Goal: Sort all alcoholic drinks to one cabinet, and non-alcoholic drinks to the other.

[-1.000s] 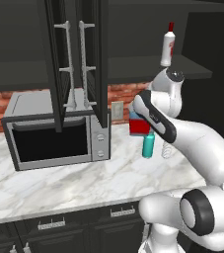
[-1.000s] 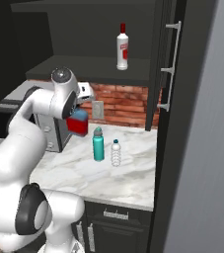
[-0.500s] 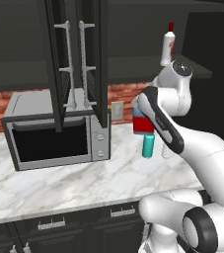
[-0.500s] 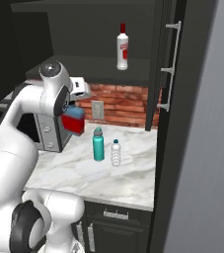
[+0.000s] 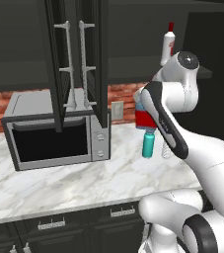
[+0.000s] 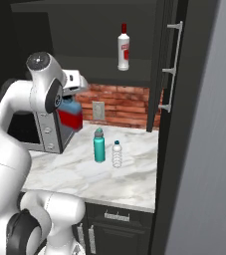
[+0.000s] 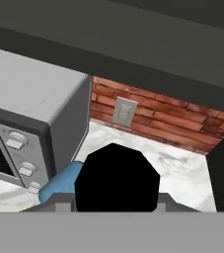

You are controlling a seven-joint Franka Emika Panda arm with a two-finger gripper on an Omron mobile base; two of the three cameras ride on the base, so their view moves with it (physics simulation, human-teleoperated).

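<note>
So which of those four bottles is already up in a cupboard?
The slim white bottle with the red cap, standing on the shelf. The teal and clear ones stand on the counter; the blue one hangs in the claw.

My marble counter [image 5: 59, 185] carries the microwave [image 5: 54, 131] at left frame, teal bottle [image 6: 99, 145] and clear bottle [image 6: 116, 154] mid-frame; the shelf [image 6: 109, 74] holds the white bottle [image 6: 124, 47].

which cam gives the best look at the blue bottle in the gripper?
Right base view: the squat blue bottle shows its blue shoulder and red label, hanging clear of the counter beside the microwave. In the left base view the arm covers part of it. The hand view looks down on its black cap and a sliver of blue.
</note>
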